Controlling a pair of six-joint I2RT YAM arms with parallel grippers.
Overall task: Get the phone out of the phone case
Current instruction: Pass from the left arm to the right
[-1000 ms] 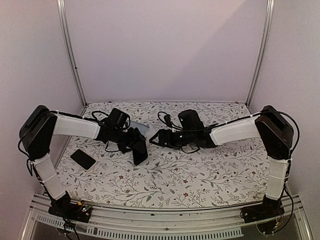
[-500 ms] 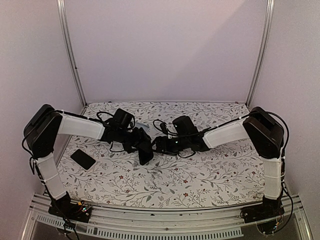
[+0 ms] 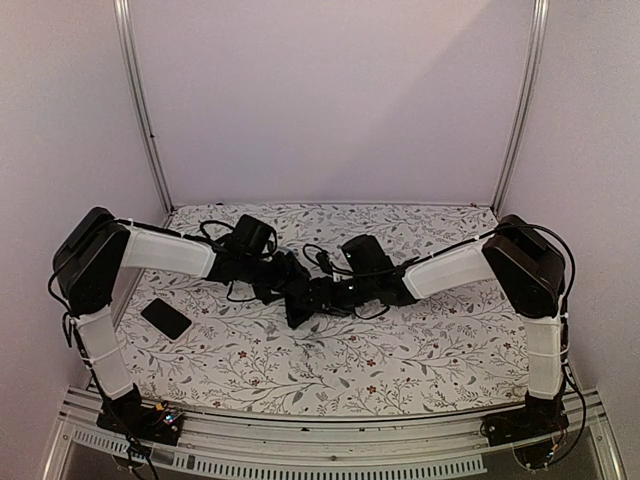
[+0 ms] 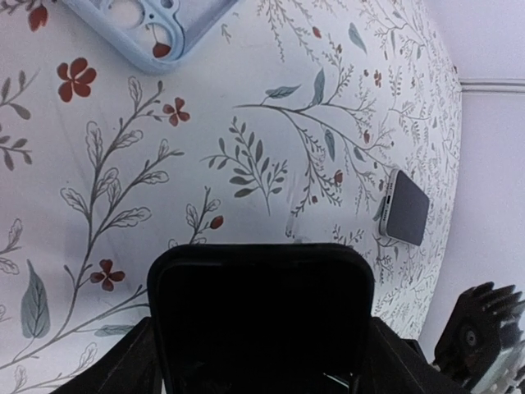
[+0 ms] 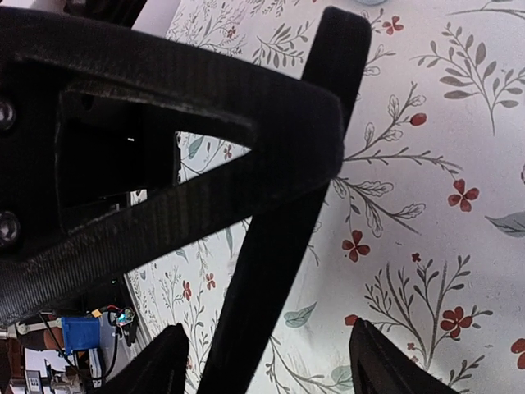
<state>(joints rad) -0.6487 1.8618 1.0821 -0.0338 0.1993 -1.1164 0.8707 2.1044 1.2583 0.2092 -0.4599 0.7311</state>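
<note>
**Two grippers, one phone**

The left gripper (image 4: 261, 371) is clamped on the black cased phone (image 4: 261, 300), holding it up over the middle of the floral table (image 3: 430, 340). The right gripper (image 5: 275, 359) straddles its thin edge, jaws apart: one finger nearly touching, the other clear. If that pinch lands on case and phone together, nothing will separate. A hard tug could also slip it from the left grip.

Floral-print table covering (image 3: 400, 350): lies flat across the work surface.

Loose dark phone (image 3: 165, 318): lies flat on the covering near its left edge, set at an angle.

Light blue case (image 4: 152, 29): lies flat, well apart from that phone, and the print shows through its camera cutout.

Two metal uprights (image 3: 140, 110): stand against the plain back wall (image 3: 330, 100).

Metal rail (image 3: 330, 440): runs along the near edge.
</note>
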